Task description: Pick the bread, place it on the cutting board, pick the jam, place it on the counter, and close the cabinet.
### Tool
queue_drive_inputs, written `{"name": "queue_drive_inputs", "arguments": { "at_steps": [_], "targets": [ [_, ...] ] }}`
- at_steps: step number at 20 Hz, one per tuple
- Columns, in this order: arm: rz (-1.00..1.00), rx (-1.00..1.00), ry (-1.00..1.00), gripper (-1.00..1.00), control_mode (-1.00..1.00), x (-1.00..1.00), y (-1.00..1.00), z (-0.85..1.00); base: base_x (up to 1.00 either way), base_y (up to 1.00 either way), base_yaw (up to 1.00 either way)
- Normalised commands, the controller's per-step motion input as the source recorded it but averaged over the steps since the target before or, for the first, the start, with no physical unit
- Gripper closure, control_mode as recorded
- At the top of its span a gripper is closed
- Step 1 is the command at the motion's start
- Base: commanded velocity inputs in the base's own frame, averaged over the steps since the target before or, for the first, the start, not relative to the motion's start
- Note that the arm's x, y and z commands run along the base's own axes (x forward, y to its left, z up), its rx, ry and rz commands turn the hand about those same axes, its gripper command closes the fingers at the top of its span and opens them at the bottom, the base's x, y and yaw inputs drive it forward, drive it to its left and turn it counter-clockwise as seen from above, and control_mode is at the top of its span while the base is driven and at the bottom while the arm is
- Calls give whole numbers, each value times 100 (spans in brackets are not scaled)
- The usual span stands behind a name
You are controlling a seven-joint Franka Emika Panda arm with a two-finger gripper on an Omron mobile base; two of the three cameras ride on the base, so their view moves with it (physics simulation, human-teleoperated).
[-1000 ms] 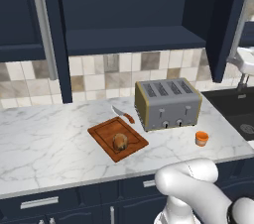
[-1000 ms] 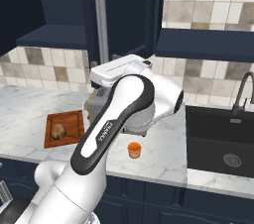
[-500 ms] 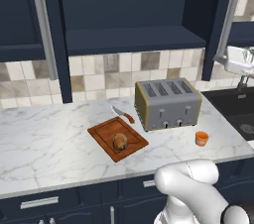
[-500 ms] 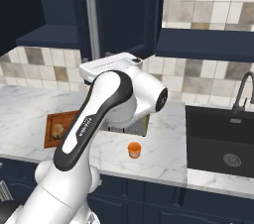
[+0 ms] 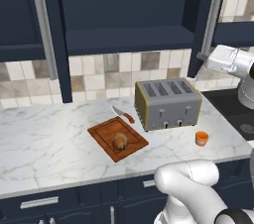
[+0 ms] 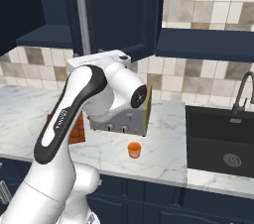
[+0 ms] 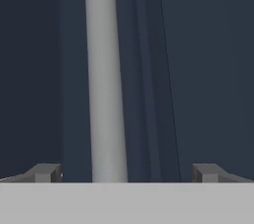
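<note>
Arm raised, pincer [image 7: 124,172] spread wide facing the cabinet [image 7: 198,69] door's handle [image 7: 104,79].

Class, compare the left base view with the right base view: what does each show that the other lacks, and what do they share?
Left base view alone: the bread lying on the cutting board, with a knife beside the board.

Right base view alone: the sink's faucet.

Both: the toaster, the jam standing on the counter in front of it, the open cabinet door with its silver handle, and the tiled wall.
</note>
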Motion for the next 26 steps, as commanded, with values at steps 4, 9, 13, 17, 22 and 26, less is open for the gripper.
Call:
{"name": "queue_drive_inputs", "arguments": {
  "at_steps": [4, 9, 13, 17, 22, 26],
  "targets": [
    [-2, 0, 0, -100, -100, 45, 18, 4, 0, 0, 0],
    [-2, 0, 0, -100, -100, 44, 17, 5, 0, 0, 0],
    [-3, 0, 0, -100, -100, 44, 17, 1, 0, 0, 0],
    [-2, 0, 0, -100, -100, 41, 19, 1, 0, 0, 0],
    [-2, 0, 0, -100, -100, 27, 24, 4, 0, 0, 0],
    [-3, 0, 0, -100, -100, 30, 23, 4, 0, 0, 0]
  ]
}}
